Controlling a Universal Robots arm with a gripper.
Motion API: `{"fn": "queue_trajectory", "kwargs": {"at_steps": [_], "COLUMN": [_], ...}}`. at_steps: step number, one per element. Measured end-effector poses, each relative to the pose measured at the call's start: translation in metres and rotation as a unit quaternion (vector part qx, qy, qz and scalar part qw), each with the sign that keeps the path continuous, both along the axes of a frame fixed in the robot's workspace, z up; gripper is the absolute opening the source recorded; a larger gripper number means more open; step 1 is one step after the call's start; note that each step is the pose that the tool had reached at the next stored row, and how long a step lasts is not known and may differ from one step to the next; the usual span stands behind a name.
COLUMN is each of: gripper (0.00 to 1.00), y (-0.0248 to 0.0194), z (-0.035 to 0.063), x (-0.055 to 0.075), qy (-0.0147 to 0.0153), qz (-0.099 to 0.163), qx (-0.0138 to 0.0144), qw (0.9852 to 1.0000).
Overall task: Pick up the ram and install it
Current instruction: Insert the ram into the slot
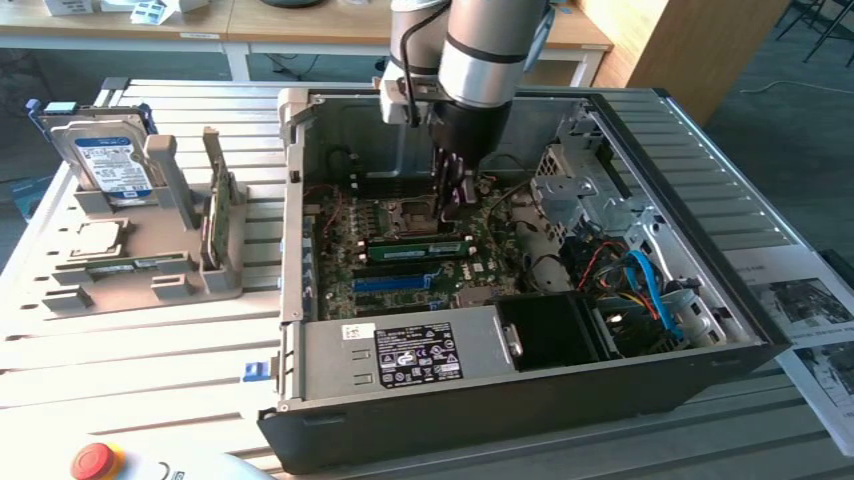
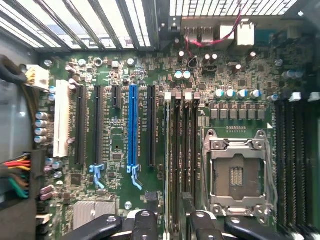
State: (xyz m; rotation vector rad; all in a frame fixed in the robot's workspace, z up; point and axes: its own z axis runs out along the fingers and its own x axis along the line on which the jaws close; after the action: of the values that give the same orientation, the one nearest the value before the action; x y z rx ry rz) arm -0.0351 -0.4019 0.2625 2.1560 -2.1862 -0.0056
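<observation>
My gripper (image 1: pixel 458 205) hangs inside the open computer case (image 1: pixel 287 260), low over the green motherboard (image 1: pixel 340 285). Right beneath it a green ram stick (image 1: pixel 416 243) stands on edge in the memory slots, beside the square CPU socket (image 1: pixel 404 212). In the wrist view the dark fingers (image 2: pixel 145 224) sit spread on either side of those slots (image 2: pixel 173 150), and the gripper (image 2: pixel 172 225) is open with nothing in it. A matching green stick (image 1: pixel 134 265) with a pale label stands on edge in the grey holder (image 1: pixel 200 285) at the exterior view's left.
The case walls ring the board. The power supply (image 1: pixel 400 355) and a fan block fill its near end, and red and blue cables (image 1: pixel 641 280) crowd the exterior view's right. The holder also carries a hard drive (image 1: pixel 114 160) and a CPU chip (image 1: pixel 94 238). A red stop button (image 1: pixel 94 460) sits near the front.
</observation>
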Motion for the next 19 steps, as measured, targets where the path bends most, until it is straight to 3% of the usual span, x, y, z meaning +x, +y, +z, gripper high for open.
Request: {"fn": "queue_trajectory", "kwargs": {"at_steps": [9, 19], "gripper": [0.31, 0.31], "y": [0.0000, 0.0000], "z": [0.0448, 0.0773], "x": [0.000, 0.000], "qy": [0.0000, 0.0000], "qz": [0.000, 0.000], "qx": [-0.0032, -0.0055], "qw": [1.0000, 1.0000]}}
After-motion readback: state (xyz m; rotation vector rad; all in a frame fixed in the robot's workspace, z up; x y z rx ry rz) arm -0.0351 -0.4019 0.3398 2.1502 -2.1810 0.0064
